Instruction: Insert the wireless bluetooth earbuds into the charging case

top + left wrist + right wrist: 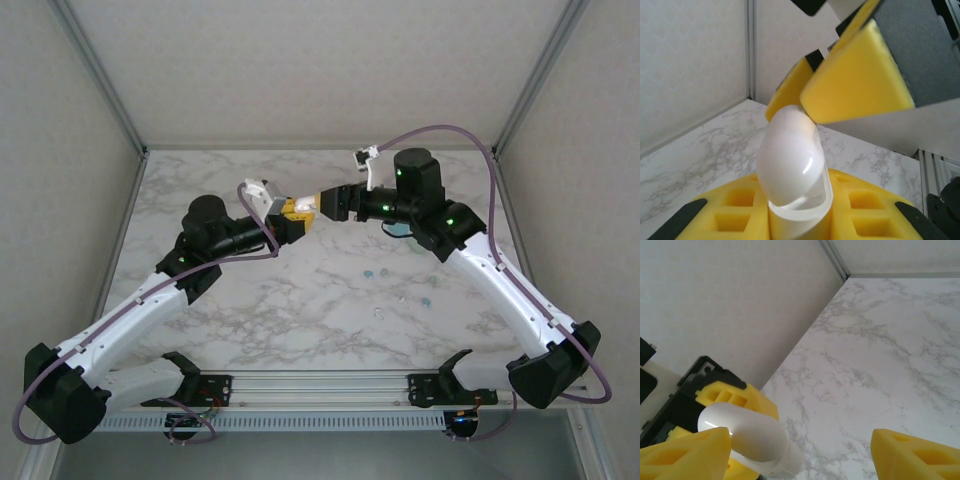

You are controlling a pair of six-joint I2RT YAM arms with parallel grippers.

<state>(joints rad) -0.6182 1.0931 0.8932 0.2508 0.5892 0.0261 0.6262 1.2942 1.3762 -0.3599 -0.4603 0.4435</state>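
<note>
**op_asks:** ok, what are the two hands on my rig doing, and where's the task stuff?

**benchrat:** Your left gripper (293, 211) is clamped on a white rounded piece (790, 150). It's pebble shaped, sticking up out of the yellow pads, held in the air above the middle of the table (300, 325). Your right gripper (318, 203) is nose to nose with it and spread wide. From its wrist cam, one yellow finger (685, 455) sits right beside the white piece, and I can't tell if they actually touch. The other finger is way off to the side.

**op_asks:** and the earbuds?

**benchrat:** Your earbuds (368, 272) are lying loose on the marble. They're tiny teal dots beside the right arm, nearer your side than the grippers and well apart from both. A couple of white specks (380, 312) lie near them.

For the charging case (394, 229), you've got that white piece in your left gripper, up in the air.
</note>
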